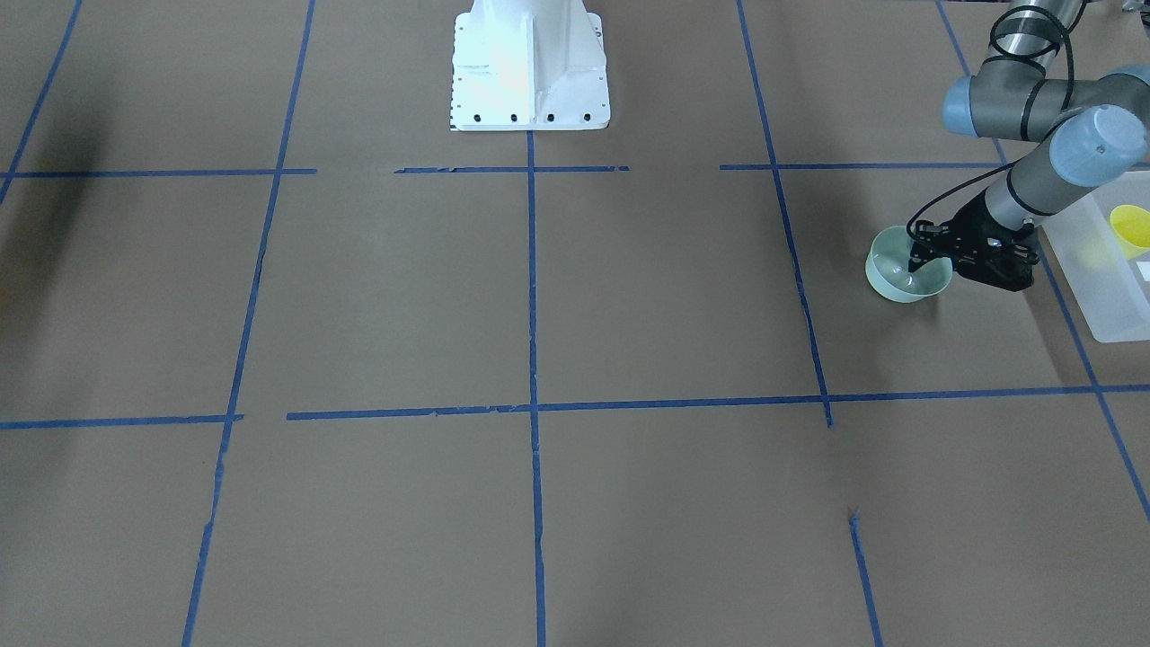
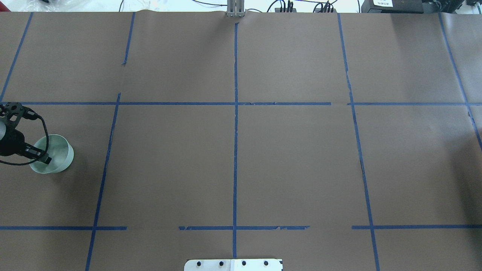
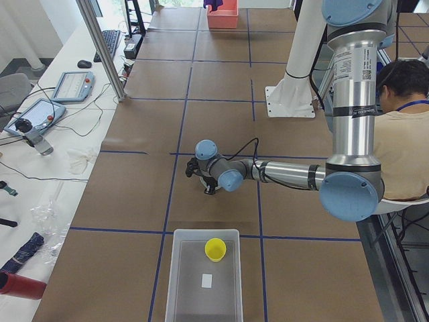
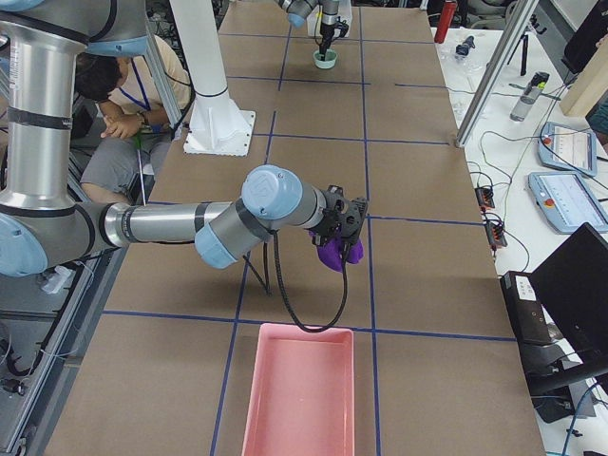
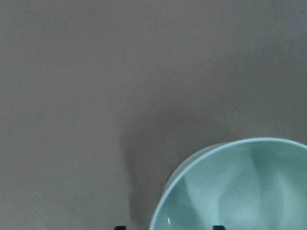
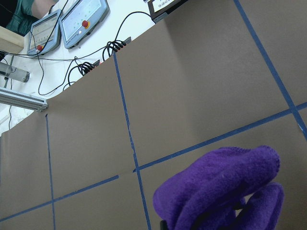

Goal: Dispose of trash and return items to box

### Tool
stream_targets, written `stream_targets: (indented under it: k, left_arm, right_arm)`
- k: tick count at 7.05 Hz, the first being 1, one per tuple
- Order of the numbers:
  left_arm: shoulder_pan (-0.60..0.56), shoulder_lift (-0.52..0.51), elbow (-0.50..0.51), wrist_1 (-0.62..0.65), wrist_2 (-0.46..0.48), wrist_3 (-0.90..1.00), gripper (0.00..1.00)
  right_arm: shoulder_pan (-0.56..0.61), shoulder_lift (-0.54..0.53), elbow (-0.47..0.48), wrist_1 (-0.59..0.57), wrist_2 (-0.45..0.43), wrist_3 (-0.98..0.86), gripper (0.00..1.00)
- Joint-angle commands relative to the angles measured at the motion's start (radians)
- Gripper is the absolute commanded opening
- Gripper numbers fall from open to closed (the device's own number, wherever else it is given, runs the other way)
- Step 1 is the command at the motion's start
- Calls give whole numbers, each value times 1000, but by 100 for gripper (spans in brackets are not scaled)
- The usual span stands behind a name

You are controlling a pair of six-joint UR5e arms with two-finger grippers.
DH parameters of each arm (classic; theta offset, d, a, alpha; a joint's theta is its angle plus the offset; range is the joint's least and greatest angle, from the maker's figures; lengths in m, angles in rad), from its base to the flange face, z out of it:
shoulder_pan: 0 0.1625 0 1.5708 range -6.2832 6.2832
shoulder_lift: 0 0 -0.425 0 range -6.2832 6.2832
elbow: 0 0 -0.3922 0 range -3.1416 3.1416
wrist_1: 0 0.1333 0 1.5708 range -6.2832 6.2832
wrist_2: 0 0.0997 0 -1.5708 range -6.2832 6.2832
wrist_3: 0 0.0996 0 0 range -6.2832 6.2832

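Note:
My left gripper point(image 1: 918, 259) is open at the pale green bowl point(image 1: 889, 272), one finger inside the rim and one outside. The overhead view shows the gripper point(image 2: 40, 156) over the bowl's point(image 2: 60, 153) left side. The left wrist view shows the bowl point(image 5: 240, 191) close up. The frosted box point(image 1: 1083, 270) stands beside it with the yellow cup point(image 1: 1130, 225) inside; both show in the left view, box point(image 3: 194, 295) and cup point(image 3: 215, 249). My right gripper point(image 4: 337, 239) is shut on a purple cloth point(image 4: 340, 256), held above the table; the cloth point(image 6: 216, 187) hides the fingers.
A pink tray point(image 4: 296, 389) lies at the table's right end, just beyond the right gripper. The white robot base point(image 1: 530, 67) stands at the table's middle edge. A seated person point(image 3: 402, 127) is behind the robot. Blue tape lines cross the brown paper.

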State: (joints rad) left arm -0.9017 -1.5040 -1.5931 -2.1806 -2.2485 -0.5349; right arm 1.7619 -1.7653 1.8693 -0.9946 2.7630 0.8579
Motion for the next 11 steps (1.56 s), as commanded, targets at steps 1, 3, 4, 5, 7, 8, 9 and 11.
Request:
stream_targets:
  k: [1,3,4,5,7,8,9,11]
  left_arm:
    - [6,2,12,-18,1,-8,0]
    - [-3,1,-74,-13,-6,-11,0]
    - [-38,5,-112,-11,-10,-11,0]
    - [-116,4,-132,-8,-28,-1,0]
    - [-270,14,-159,-4,-106,88,0]
    - [-302,28,-145,-2,-106,148,0]
    - [-345,30,-142,-2,-106,191,0]
    - [-565,45,-99,138,-100,534,0]
  right_arm:
    - [34,-16,-21,1,0,-57,0]
    - [94,-46,-172,-4,-11,-394,0]
    - [106,-46,-246,-4,-23,-510,0]
    - [110,-48,-289,-4,-64,-592,0]
    - [100,-43,-410,-4,-219,-812,0]
    - [94,-39,-447,-4,-252,-851,0]
    - [90,-39,-467,-4,-276,-878,0]
    - [87,-36,-518,-1,-376,-956,0]
